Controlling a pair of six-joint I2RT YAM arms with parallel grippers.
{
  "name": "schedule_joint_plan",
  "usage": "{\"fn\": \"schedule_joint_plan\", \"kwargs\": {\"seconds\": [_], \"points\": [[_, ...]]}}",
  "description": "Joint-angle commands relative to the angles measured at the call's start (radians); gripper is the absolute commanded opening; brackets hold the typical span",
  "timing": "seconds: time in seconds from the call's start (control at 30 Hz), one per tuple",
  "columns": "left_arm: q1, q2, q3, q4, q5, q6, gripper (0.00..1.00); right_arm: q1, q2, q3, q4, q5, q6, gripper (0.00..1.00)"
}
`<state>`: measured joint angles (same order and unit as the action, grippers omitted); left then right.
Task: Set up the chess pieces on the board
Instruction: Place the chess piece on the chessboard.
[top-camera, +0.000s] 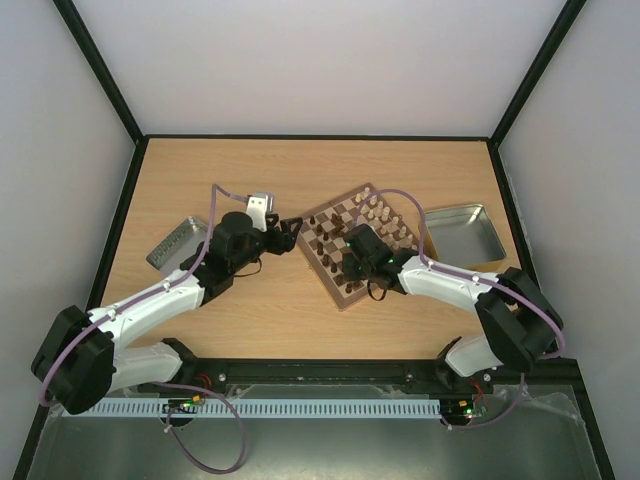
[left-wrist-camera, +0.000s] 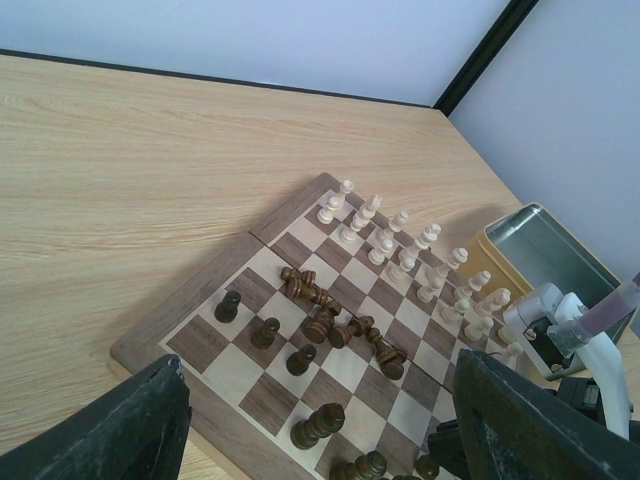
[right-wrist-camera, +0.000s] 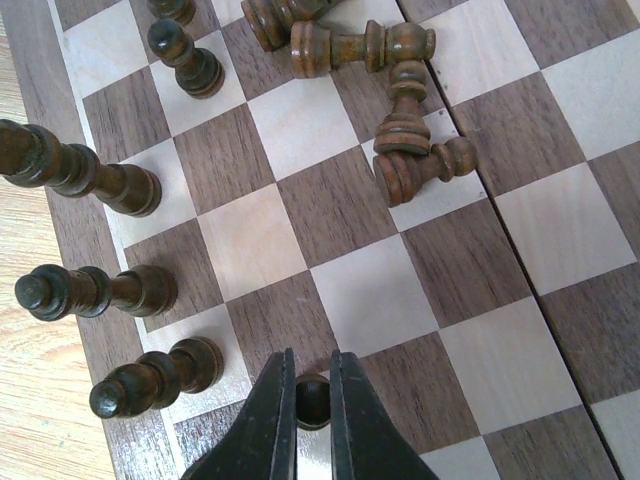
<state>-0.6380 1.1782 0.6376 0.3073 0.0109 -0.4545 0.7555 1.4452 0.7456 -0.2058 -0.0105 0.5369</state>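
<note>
The chessboard (top-camera: 345, 285) lies turned diagonally at the table's middle right. Cream-white pieces (left-wrist-camera: 400, 255) stand in two rows along its far side. Several dark brown pieces (right-wrist-camera: 400, 110) lie toppled in a heap near the board's middle, and others stand along the near-left edge (right-wrist-camera: 85, 175). My right gripper (right-wrist-camera: 313, 400) is shut on a dark brown piece (right-wrist-camera: 313, 402), low over the board's near rows. My left gripper (top-camera: 290, 231) is open and empty just off the board's left corner, its fingers (left-wrist-camera: 120, 430) framing the board.
A gold-rimmed tin (top-camera: 462, 235) sits right of the board. A grey metal tin (top-camera: 180, 243) lies on the left, partly under my left arm. Black frame posts border the table.
</note>
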Motion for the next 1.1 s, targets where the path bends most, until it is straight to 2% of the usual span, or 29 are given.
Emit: {"fn": "schedule_joint_plan", "kwargs": {"seconds": [0.0,0.4,0.83,1.07], "points": [[0.009,0.003,-0.003,0.001,0.003,0.002,0.73,0.011,0.013,0.011,-0.055,-0.008,-0.01,0.03],[0.01,0.002,-0.008,0.006,0.007,-0.007,0.73,0.021,-0.032,0.002,-0.079,-0.022,-0.012,0.03],[0.011,-0.008,-0.011,0.0,0.006,-0.007,0.73,0.028,-0.024,0.015,-0.087,0.019,-0.017,0.09],[0.011,-0.009,-0.01,0.001,0.008,-0.008,0.74,0.03,-0.061,0.031,-0.093,-0.02,-0.012,0.19]]}}
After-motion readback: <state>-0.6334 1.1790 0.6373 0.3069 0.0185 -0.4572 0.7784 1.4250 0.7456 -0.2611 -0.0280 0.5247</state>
